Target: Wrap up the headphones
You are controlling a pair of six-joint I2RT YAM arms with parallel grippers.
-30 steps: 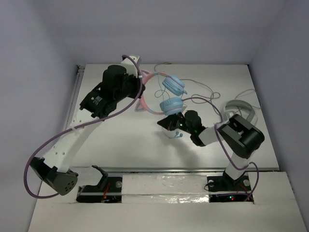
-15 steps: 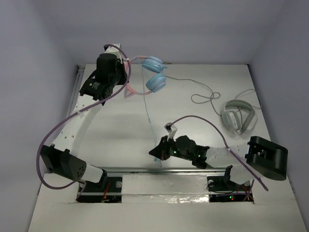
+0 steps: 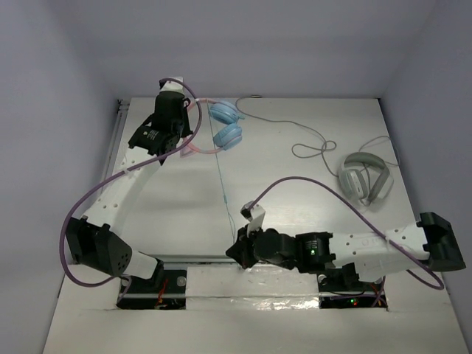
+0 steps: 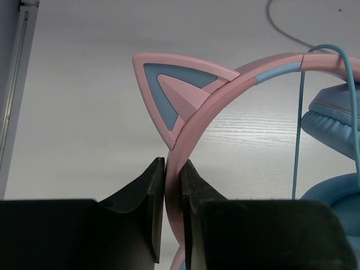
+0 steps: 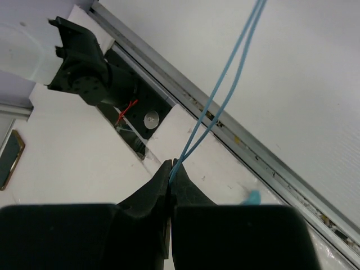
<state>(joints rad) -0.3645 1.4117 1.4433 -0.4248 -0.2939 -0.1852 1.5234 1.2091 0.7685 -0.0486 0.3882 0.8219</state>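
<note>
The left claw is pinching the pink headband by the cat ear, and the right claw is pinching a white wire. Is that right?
Almost. The wire in the right gripper is not white. It is the headphones' thin pale-blue cable, as the right wrist view shows. The left gripper is indeed pinching the pink headband by the cat ear.

Top external: fixed high behind the arm bases (image 3: 151, 284), looking down on the whole table (image 3: 177, 206).
Left wrist: close along left gripper (image 4: 171, 163) onto pink headband (image 4: 225, 93).
Right wrist: close past right gripper (image 5: 170, 164) toward near rail (image 5: 270, 165); pale-blue cable (image 5: 184, 143) shared with top.
</note>
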